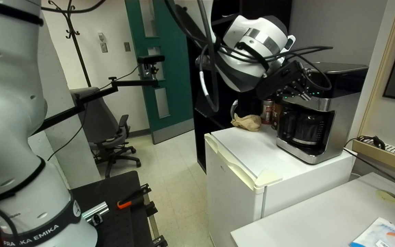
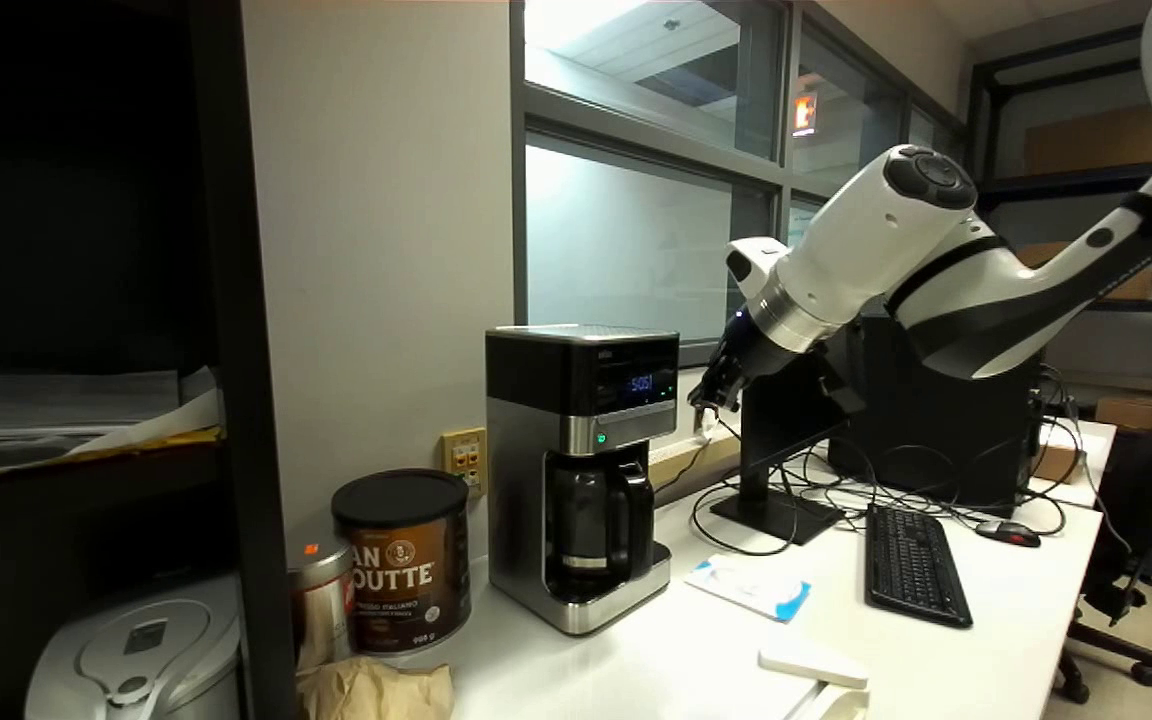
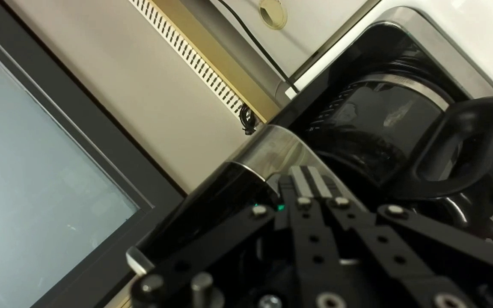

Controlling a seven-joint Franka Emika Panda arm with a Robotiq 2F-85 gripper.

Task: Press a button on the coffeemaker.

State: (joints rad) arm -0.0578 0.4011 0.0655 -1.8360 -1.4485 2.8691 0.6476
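The arm (image 2: pixel 861 240) slants down — gripper (image 3: pixel 310 182) pinched narrow near the coffeemaker (image 2: pixel 576 435), itself on a white fridge (image 1: pixel 249 147) (green door (image 1: pixel 180 61) beyond).

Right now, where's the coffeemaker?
The coffeemaker sits on the fridge, toward the right of an exterior view, with the gripper near its upper front and the crumpled paper to its left there.
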